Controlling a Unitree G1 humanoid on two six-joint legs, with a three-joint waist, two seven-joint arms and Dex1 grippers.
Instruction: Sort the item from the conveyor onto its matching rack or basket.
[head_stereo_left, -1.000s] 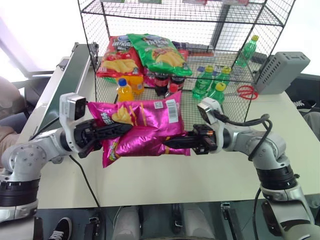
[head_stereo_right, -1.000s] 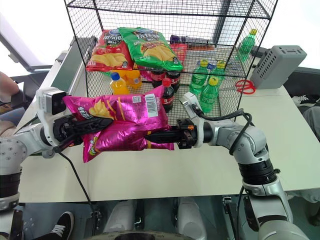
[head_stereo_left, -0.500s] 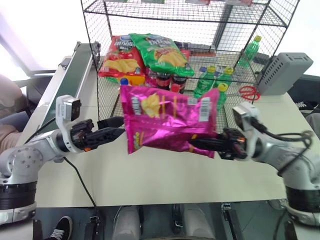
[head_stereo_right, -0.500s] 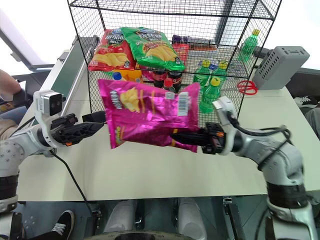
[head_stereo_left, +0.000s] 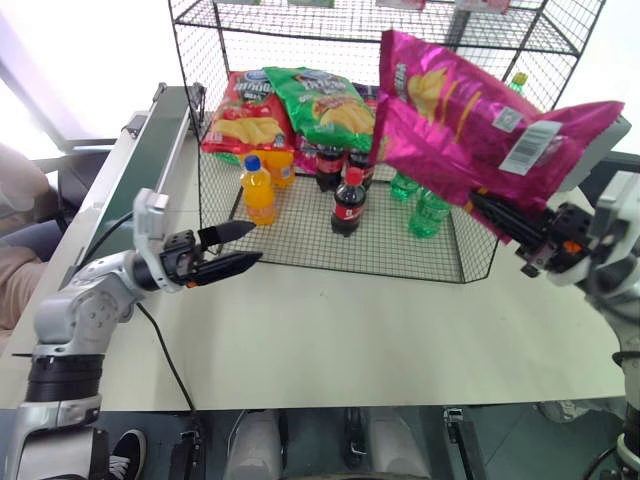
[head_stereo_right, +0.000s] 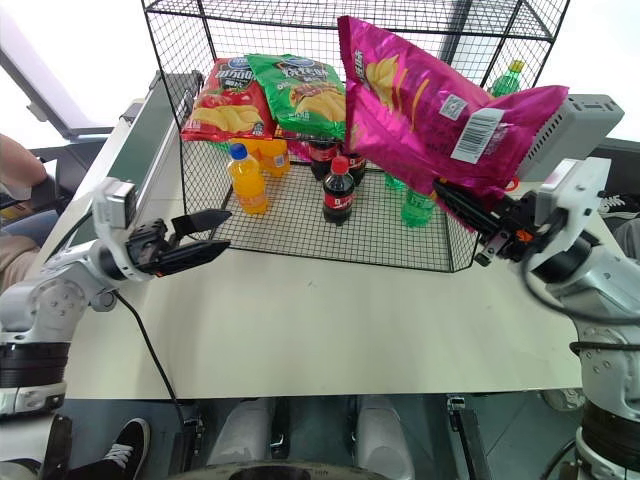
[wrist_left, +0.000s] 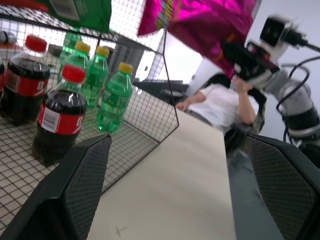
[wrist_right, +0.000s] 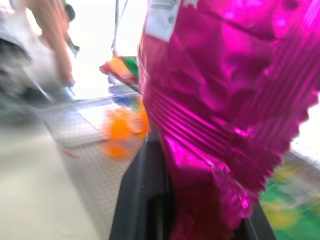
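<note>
I see a pale beige table (head_stereo_left: 330, 330) running wide across the view, lit hard by white daylight behind the rack (head_stereo_left: 300, 30). The conveyor (head_stereo_left: 140, 170) lies along the table's left edge, its green belt bare where I can see it. A person's arm (head_stereo_right: 20, 170) shows at the far left, and in the left wrist view another person in a white shirt (wrist_left: 220, 107) sits beyond the table's far side.

The right gripper (head_stereo_left: 497, 215) is clenched on the lower edge of the pink bag (head_stereo_left: 470, 120) and holds it in the air in front of the rack's right side, well above the table, barcode facing me. The left gripper (head_stereo_left: 243, 245) has its jaws parted and empty, held well above the table just before the rack's front mesh.

On the rack I see a red bag (head_stereo_left: 245, 110) and a green bag (head_stereo_left: 320, 105) lying one tier above an orange bottle (head_stereo_left: 257, 190), cola bottles (head_stereo_left: 347, 205) and green bottles (head_stereo_left: 428, 210). A grey box (head_stereo_right: 575, 125) stands on the table right of the rack, partly hidden by the pink bag.
</note>
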